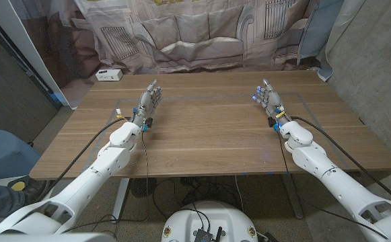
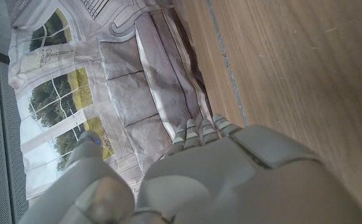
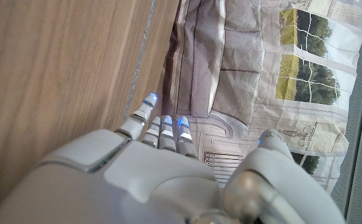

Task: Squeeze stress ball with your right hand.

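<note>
My right hand (image 1: 268,97) stands over the right side of the wooden table (image 1: 208,128), fingers stretched toward the far edge and holding nothing. My left hand (image 1: 149,101) mirrors it on the left side, fingers also extended and apart, with nothing in it. The right wrist view looks along the palm of my right hand (image 3: 143,168) over bare wood toward a printed curtain. In the left wrist view my left hand (image 2: 199,174) lies the same way. I see no stress ball on the table in any of these views.
A small white box (image 1: 108,74) sits at the far left corner of the table. A curtain printed with a sofa and windows (image 1: 195,33) hangs behind the far edge. Cables (image 1: 138,144) run along both forearms.
</note>
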{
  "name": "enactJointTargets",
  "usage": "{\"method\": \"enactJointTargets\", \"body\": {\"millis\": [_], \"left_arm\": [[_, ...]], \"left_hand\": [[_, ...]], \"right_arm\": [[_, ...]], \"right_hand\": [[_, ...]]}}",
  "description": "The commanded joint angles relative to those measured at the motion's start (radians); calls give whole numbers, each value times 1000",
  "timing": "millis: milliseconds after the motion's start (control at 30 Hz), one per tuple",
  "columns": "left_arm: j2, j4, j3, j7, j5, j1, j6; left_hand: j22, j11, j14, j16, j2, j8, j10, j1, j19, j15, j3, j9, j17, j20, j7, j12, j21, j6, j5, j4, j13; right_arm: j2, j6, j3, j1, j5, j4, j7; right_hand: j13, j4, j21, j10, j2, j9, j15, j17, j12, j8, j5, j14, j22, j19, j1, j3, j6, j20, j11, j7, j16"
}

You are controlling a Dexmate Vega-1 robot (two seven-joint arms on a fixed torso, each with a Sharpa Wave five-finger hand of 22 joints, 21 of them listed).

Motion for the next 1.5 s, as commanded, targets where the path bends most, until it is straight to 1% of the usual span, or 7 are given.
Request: {"method": "enactJointTargets", "body": {"millis": [33,167,300,633,1067,1233,1500], "left_arm": [[17,-47,-8,-1,2,25,-15],[24,-96,-15,39,-1,46,13],[35,-117,-12,40,8,50,16],[54,-141,-10,48,34,54,18],[14,-86,-4,42,53,25,-48],[14,-117,6,79,69,38,-20],[29,-185,4,105,76,69,0]], "left_hand": [[4,2,16,10,6,7,21,9,6,0,8,2,2,10,0,12,7,13,6,1,-4],[4,2,48,17,12,15,55,13,23,-5,10,2,2,14,-3,22,13,49,5,-1,-15],[4,0,88,22,26,21,96,22,60,-6,16,2,1,14,-2,32,24,95,3,-4,-31],[4,-4,103,21,31,20,113,29,71,-9,19,2,1,11,0,34,24,112,1,-7,-41],[3,-7,163,28,28,22,162,36,126,-15,17,2,0,11,1,44,34,164,-2,-14,-61],[3,-7,178,29,27,23,175,37,139,-18,16,2,0,12,5,46,36,181,-3,-16,-65],[3,-4,181,27,26,22,176,39,139,-18,16,2,0,13,5,44,33,187,-3,-17,-68]], "right_arm": [[-12,57,17,-40,-14,-28,-11],[-17,80,25,-55,-24,-45,-23],[-24,91,34,-72,-30,-64,-36],[-37,141,49,-90,-49,-83,-36],[-60,205,77,-112,-23,-73,28],[-81,218,81,-108,-6,-58,86],[-98,228,98,-134,-33,-81,47]], "right_hand": [[2,-2,2,3,-2,1,9,3,5,4,4,0,5,7,9,7,8,1,6,-4,4],[4,-10,1,20,-3,4,7,3,6,21,1,23,5,28,16,7,59,2,4,-24,7],[4,-13,3,45,-2,6,14,3,12,16,0,48,5,48,17,7,57,9,3,-41,12],[5,-19,-4,71,-2,6,14,3,14,26,-3,56,6,53,19,7,97,12,5,-19,8],[5,-26,-22,82,0,5,8,3,12,25,-5,56,6,19,26,10,111,13,12,-24,2],[5,-28,-22,83,2,5,6,3,12,24,-5,56,6,20,29,11,112,7,11,-21,1],[6,-32,-22,86,4,5,3,2,10,23,-5,61,7,23,35,14,115,3,9,-20,1]]}}
